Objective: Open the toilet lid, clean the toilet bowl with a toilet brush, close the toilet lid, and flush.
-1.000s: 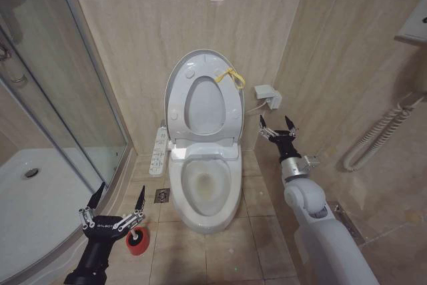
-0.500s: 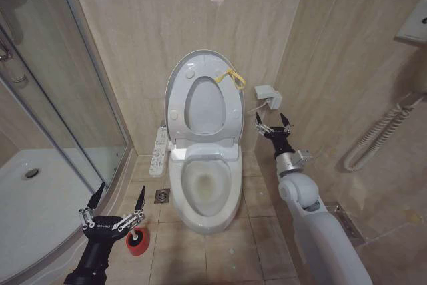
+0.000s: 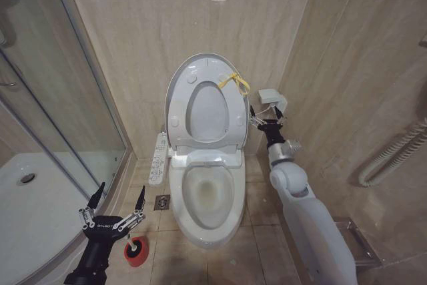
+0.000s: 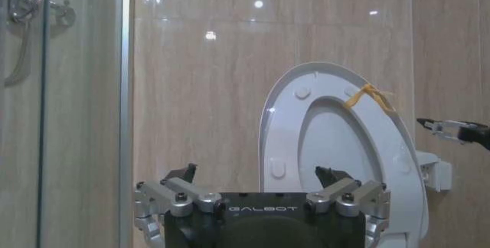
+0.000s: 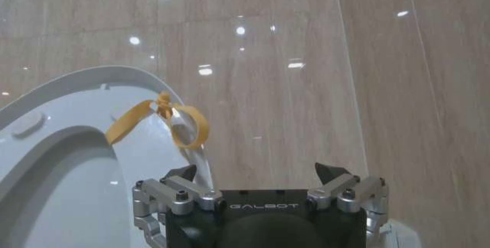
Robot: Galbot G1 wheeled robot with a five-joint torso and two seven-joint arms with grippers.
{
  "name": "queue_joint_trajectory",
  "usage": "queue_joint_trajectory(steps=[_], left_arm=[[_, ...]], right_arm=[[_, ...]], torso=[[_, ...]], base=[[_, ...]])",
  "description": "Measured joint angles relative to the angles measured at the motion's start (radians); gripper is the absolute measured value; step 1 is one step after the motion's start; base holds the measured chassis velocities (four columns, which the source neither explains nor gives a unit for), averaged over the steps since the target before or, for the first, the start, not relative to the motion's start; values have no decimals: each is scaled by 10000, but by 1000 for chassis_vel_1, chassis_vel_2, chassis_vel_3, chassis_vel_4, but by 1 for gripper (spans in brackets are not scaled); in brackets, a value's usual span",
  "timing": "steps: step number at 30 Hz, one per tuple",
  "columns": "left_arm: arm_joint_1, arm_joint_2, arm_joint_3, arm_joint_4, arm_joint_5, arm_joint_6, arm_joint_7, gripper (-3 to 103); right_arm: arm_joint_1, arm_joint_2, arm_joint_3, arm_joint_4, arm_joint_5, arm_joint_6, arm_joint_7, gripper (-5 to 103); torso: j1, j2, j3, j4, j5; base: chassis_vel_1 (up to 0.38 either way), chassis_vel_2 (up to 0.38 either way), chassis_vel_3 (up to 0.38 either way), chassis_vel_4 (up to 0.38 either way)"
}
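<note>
Glass of a shower door [image 3: 60, 91] fills the far left of the head view, with the curved white shower tray [image 3: 27, 205] behind it. Low in front of the tray hovers the left gripper [image 3: 120, 196], its fingers spread wide and holding nothing. Just beside and below it, on the tiled floor, stands a small red cup [image 3: 135, 255] with the dark head of the toilet brush [image 3: 136, 245] sitting in it; the handle cannot be made out. A small floor drain [image 3: 162, 202] lies between the cup and the toilet.

At centre is the toilet bowl [image 3: 209, 198], uncovered. The toilet lid [image 3: 207, 101] stands upright against the wall with the seat raised against it, and a yellow ribbon [image 3: 234, 82] is tied at its upper right edge. A white control panel [image 3: 159, 155] is attached to the toilet, left of the bowl.

Right of the lid, the right gripper [image 3: 265, 120] is raised near the lid's right edge, below the ribbon and just in front of a white wall box [image 3: 271, 97]. Its fingers are parted and empty, not touching the lid.
</note>
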Motion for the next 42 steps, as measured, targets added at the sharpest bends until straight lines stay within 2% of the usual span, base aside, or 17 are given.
queue_joint_trajectory(steps=[5, 12, 15, 16, 18, 19, 22, 27, 30, 35, 42], left_arm=[[0, 0, 0, -1, 0, 0, 0, 100], [0, 0, 0, -1, 0, 0, 0, 100], [0, 0, 0, 0, 0, 0, 0, 100], [0, 0, 0, 0, 0, 0, 0, 100], [0, 0, -1, 0, 0, 0, 0, 100], [0, 0, -1, 0, 0, 0, 0, 100], [0, 0, 0, -1, 0, 0, 0, 100], [0, 0, 0, -1, 0, 0, 0, 100], [-1, 0, 0, -1, 0, 0, 0, 100], [0, 0, 0, 0, 0, 0, 0, 100], [0, 0, 0, -1, 0, 0, 0, 100]], right_arm=[[468, 145, 71, -429, -245, -80, 8, 100], [792, 256, 49, -866, -444, 202, 37, 100], [889, 333, 163, -1160, -1491, 483, 252, 100], [889, 333, 163, -1160, -1491, 483, 252, 100], [938, 388, 290, -1285, -2351, 532, 478, 100], [938, 388, 290, -1285, -2351, 532, 478, 100], [1194, 387, 354, -1531, -3129, 512, 641, 100], [1604, 423, 304, -1963, -3503, 350, 718, 100], [2060, 606, 149, -2550, -4345, 265, 1002, 100], [2796, 796, -105, -3383, -5057, 214, 1273, 100], [4196, 896, -259, -4902, -5324, 527, 1438, 100]], torso=[[-1, 1, 0, -1, 0], [0, 1, 0, -1, 1], [0, 0, 0, -2, 0], [0, 0, 0, -2, 0], [6, -1, 2, 1, 1], [6, -1, 2, 1, 1], [7, -1, 3, -2, 2], [1, 0, 0, -3, 1], [1, 0, 0, 2, 2], [2, 0, 1, 0, 1], [2, 0, 1, -2, 0]], base=[[31, -21, -19, 20], [-7, 5, 5, -7], [-54, 88, 65, -80], [-58, 109, 74, -94], [-62, 101, 81, -88], [-66, 92, 81, -84], [-43, 50, 30, -42], [0, 0, 0, 0], [0, 0, 0, 0], [0, 0, 0, 0], [0, 0, 0, 0]])
